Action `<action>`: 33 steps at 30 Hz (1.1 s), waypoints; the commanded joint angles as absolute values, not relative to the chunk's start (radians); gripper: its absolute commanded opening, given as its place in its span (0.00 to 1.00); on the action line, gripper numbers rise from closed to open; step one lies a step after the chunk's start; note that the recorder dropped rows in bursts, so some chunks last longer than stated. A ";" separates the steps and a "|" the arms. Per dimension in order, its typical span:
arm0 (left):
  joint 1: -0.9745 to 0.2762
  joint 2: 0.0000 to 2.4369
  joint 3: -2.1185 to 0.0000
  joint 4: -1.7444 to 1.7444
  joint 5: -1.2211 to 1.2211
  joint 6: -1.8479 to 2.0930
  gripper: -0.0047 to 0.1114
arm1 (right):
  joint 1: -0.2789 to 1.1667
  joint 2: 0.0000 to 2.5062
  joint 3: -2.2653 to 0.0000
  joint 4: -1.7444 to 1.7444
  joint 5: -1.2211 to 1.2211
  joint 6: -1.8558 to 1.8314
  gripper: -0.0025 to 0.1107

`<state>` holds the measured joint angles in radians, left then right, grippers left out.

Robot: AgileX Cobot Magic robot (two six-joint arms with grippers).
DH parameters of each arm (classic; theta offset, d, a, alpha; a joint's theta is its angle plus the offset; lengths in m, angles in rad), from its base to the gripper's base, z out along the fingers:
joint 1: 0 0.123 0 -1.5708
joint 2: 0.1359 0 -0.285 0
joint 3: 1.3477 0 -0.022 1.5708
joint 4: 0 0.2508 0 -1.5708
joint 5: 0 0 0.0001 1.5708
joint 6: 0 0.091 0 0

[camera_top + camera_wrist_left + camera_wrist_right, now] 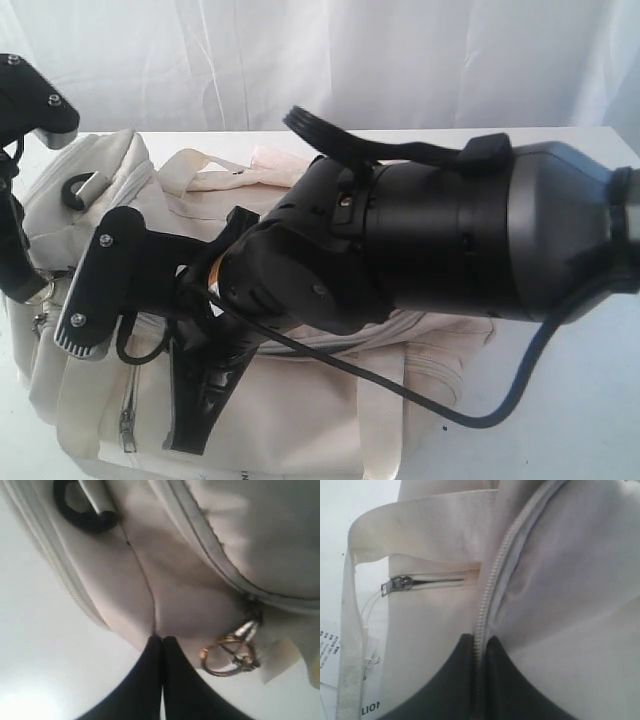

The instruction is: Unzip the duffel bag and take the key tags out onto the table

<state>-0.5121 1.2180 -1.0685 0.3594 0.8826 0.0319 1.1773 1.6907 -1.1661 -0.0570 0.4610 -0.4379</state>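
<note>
Right arm (450, 235): in the exterior view its dark body fills the foreground and hides the middle of the duffel bag (300, 425) from us; its far end is cut off at the picture's edge.
Bench (585, 420): white and plain; we see it only around the bag.
Duffel bag: cream fabric, lying on the bench in the left and middle of the exterior view, its lower edge cut off; no view lets us see inside it.
Left arm (20, 215): only a black sliver at the picture's edge, by the bag's left end.
Webbing strap (350, 645): cream, running beside the side pocket; both ends leave the frame.
Right claw (479, 641): its fingers are drawn together with the teeth of the main zip (492, 575) running between them, so it is clamped on the bag at that zip; the fingers cover whatever lies under the tips.
Left claw (161, 639): its fingers are nearly closed with a slight gap, tips touching the bag's end fabric at a seam; whether any cloth is pinched we cannot tell.
Main zip: closed along the stretch we see, its upper end out of frame.
Pocket zip (432, 581): closed, slider at the end nearest the strap, apart from the right claw.
D-ring (87, 524): black, blurred and partly cut off, well apart from the left claw.
Ring pull (239, 652): a brass-coloured ring hanging at a zip's end, just beside the left claw; we see no contact.
Paper label (327, 655): mostly cut off, print too small to read.
</note>
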 commanded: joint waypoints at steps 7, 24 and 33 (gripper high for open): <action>-0.489 1.216 -1.061 0.265 0.911 0.052 0.04 | 1.178 1.691 -1.163 -0.059 0.544 -0.432 0.02; -0.489 1.157 -1.059 0.128 0.982 -0.064 0.57 | 1.178 1.691 -1.163 -0.054 0.588 -0.432 0.02; -0.410 1.159 -0.951 0.027 0.869 -0.130 0.44 | 1.178 1.691 -1.163 -0.054 0.609 -0.432 0.02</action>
